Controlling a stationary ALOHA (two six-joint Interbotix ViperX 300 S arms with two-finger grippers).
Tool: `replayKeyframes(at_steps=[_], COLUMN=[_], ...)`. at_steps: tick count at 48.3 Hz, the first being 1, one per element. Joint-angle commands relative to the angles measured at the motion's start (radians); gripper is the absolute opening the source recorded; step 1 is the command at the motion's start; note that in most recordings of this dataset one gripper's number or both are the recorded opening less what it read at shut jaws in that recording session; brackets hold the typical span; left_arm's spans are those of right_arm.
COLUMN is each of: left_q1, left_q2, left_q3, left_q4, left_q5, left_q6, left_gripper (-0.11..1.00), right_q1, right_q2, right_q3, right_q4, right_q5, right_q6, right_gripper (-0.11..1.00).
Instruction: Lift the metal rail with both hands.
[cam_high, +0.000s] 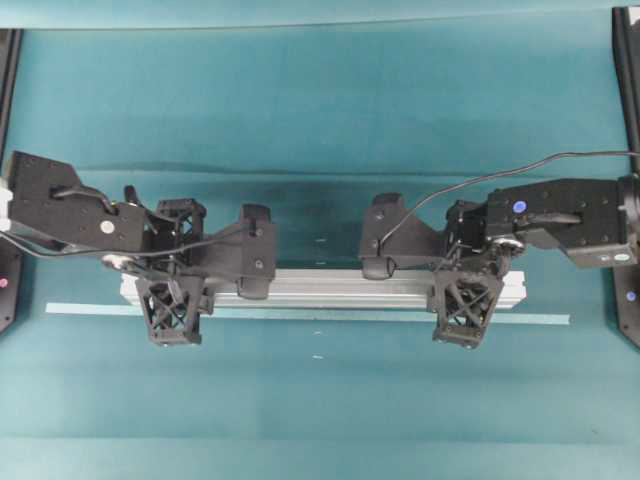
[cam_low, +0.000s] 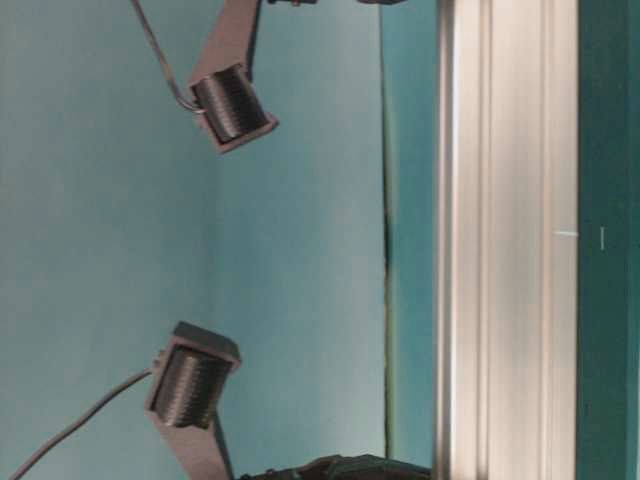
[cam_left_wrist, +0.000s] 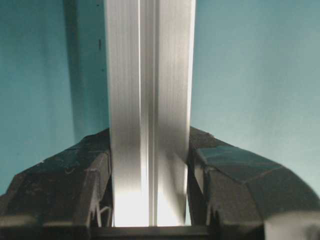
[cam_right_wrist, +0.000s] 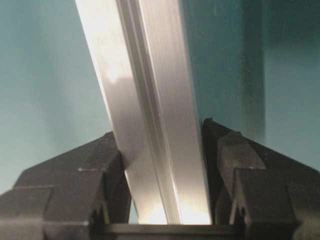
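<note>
Only the wrist views show jaws pinching the metal rail (cam_left_wrist: 150, 115).

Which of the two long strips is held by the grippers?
The grooved silver metal rail; the thin flat pale-teal tape strip lies untouched beside it.

metal rail (cam_high: 330, 288) crosswise | left gripper (cam_high: 172, 270) near left end | right gripper (cam_high: 470, 268) near right end

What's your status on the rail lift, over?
Left gripper and right gripper both clamped on the long silver grooved metal rail. Pale-teal tape strip alongside, nothing blocking.
</note>
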Motion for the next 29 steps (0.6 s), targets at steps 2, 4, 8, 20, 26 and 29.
replayKeyframes(at_steps=[2, 4, 8, 20, 26, 29], left_q1=[-0.009, -0.009, -0.009, -0.008, -0.005, 0.002], left_q2=[0.005, 0.012, 0.028, 0.048, 0.048, 0.048], left_q3=[-0.005, -0.003, 0.003, 0.028, 0.043, 0.046], left_q4=[0.003, 0.003, 0.003, 0.003, 0.003, 0.003], left_q5=[-0.008, -0.011, -0.025, -0.054, -0.061, -0.067], left_q6=[0.002, 0.002, 0.002, 0.005, 0.005, 0.005], left_gripper=[0.3, 0.3, 0.3, 0.3, 0.3, 0.3], right_q1=[-0.003, 0.0, 0.0, 0.0, -0.002, -0.003], right_q2=[0.012, 0.017, 0.025, 0.043, 0.044, 0.044], right_q3=[0.003, 0.005, 0.008, 0.015, 0.015, 0.015], right_q4=[0.003, 0.003, 0.003, 0.002, 0.003, 0.003], right_q5=[-0.029, -0.038, -0.054, -0.091, -0.103, -0.106], right_q6=[0.005, 0.003, 0.002, -0.02, -0.021, -0.021], right_gripper=[0.42, 0.42, 0.41, 0.42, 0.41, 0.41])
